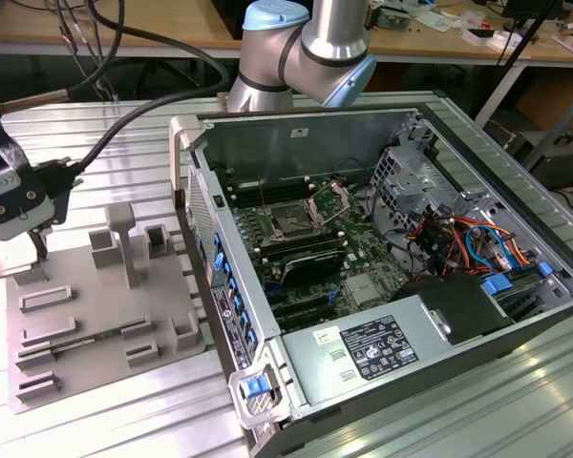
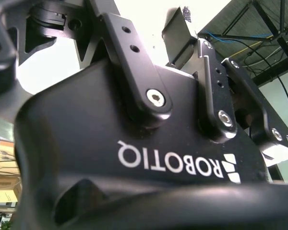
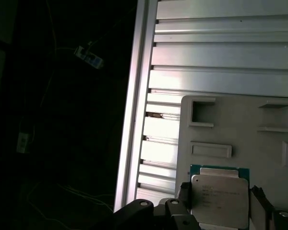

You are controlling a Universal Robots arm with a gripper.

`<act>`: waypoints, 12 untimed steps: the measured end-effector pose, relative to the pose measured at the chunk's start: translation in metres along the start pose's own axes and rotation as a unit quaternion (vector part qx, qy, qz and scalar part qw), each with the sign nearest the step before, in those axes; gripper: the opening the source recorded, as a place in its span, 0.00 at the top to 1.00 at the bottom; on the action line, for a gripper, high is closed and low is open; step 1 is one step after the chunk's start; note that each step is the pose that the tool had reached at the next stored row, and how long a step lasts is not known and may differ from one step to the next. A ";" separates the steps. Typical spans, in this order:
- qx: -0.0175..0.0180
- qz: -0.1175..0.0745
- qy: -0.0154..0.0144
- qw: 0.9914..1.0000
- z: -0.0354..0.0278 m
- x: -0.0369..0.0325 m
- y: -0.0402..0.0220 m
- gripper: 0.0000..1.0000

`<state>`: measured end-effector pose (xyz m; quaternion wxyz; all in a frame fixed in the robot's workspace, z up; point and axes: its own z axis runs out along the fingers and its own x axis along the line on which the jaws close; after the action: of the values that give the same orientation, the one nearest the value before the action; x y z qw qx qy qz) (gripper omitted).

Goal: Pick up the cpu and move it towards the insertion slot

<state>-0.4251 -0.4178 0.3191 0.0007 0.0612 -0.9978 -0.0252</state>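
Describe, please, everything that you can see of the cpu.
The cpu is a flat square chip with a silvery metal lid bearing faint print and a thin greenish rim along one edge. It is held in the gripper above the grey plastic tray, near raised rectangular frames. In the exterior view the gripper hangs over that tray. In the first wrist view its dark parts flank the chip on two sides and hold it.
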 end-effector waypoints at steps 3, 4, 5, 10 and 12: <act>0.000 0.000 0.000 1.000 -0.0012 0.0000 0.0000 0.45; 0.000 0.000 0.000 1.000 -0.0019 0.0000 0.0001 0.45; 0.000 0.000 0.000 1.000 -0.0025 0.0000 0.0001 0.45; 0.000 0.000 0.000 1.000 -0.0057 0.0000 0.0003 0.45; 0.000 0.000 0.000 1.000 -0.0065 0.0000 0.0003 0.45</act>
<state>-0.4251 -0.4178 0.3256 0.0007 0.0612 -0.9978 -0.0252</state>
